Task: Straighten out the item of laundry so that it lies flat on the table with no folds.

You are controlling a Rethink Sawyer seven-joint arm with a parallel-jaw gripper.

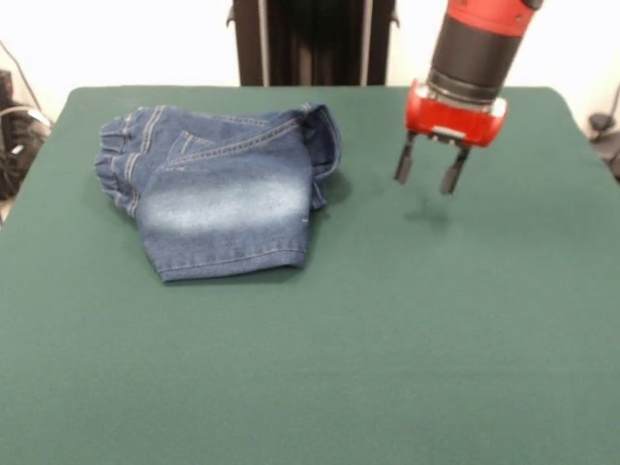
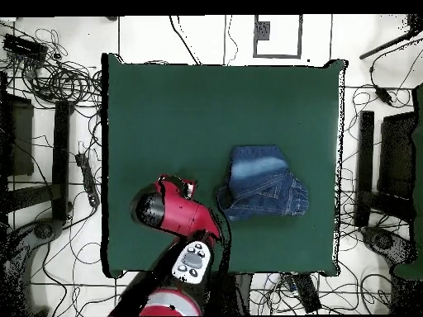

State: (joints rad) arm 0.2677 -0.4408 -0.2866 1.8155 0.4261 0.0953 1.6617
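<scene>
The jeans (image 1: 218, 194) are seen lying on the table (image 1: 387, 339), folded over into a compact, roughly square bundle rather than spread flat. In the front view they sit in the far left part of the green cloth, with the gathered elastic waistband (image 1: 118, 165) bunched at the bundle's left end. A faded whitish patch is noted across the middle of the upper layer, and a hemmed edge runs along the near side. At the right end a loose fold of denim is turned up and back (a curled lip, casting a small shadow on the cloth). From overhead the jeans (image 2: 263, 182) are placed right of the table's centre.

The gripper (image 1: 431, 172) is held above the cloth to the right of the jeans in the front view, apart from them and touching nothing. Its two dark fingers (image 1: 404, 160) point down at a slight tilt with a clear gap between them, spread and empty. A faint shadow is seen on the felt just below. The red and black arm (image 2: 178, 210) is observed overhead reaching in over the table's edge.

The table (image 2: 165, 107) is covered in dark green felt, and most of it lies bare around the jeans. Around it, on a pale floor, tangled black cables (image 2: 49, 66) are recorded (thickest at the overhead view's left side). Dark stands are noted at both sides.
</scene>
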